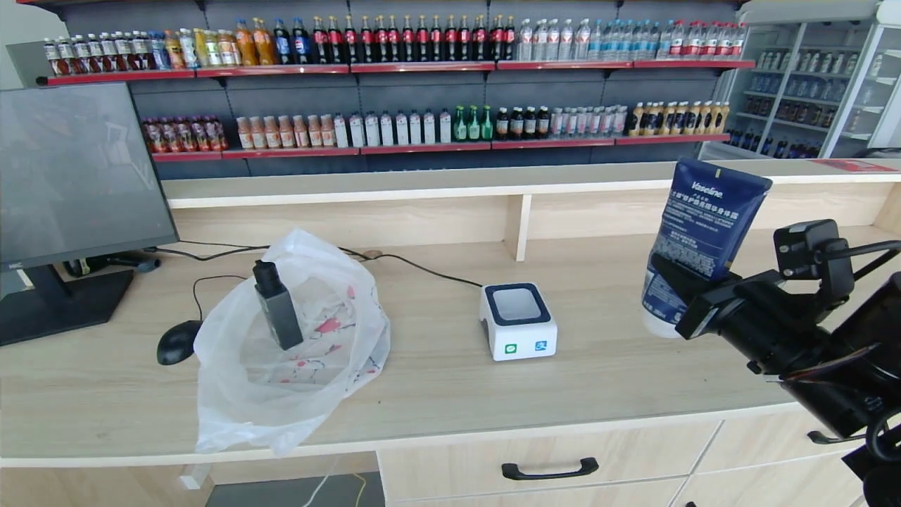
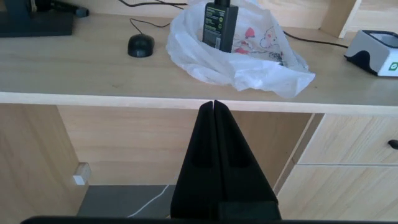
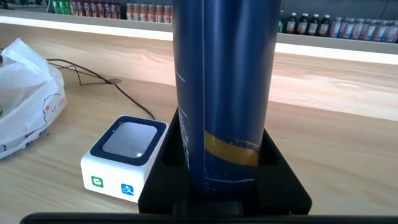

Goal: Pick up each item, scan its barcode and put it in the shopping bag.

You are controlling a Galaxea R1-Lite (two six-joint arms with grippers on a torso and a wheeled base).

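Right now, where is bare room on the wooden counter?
Bare wood lies between the white plastic shopping bag and the white square scanner, and from the scanner to the held dark-blue tube. Crowded left: grey monitor, black mouse, cables.

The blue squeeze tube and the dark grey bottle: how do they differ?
The blue squeeze tube is held in the right gripper, white cap down; the dark grey bottle stands in the white plastic shopping bag, black cap up. The tube is broader, the bottle slimmer. Both lean slightly.
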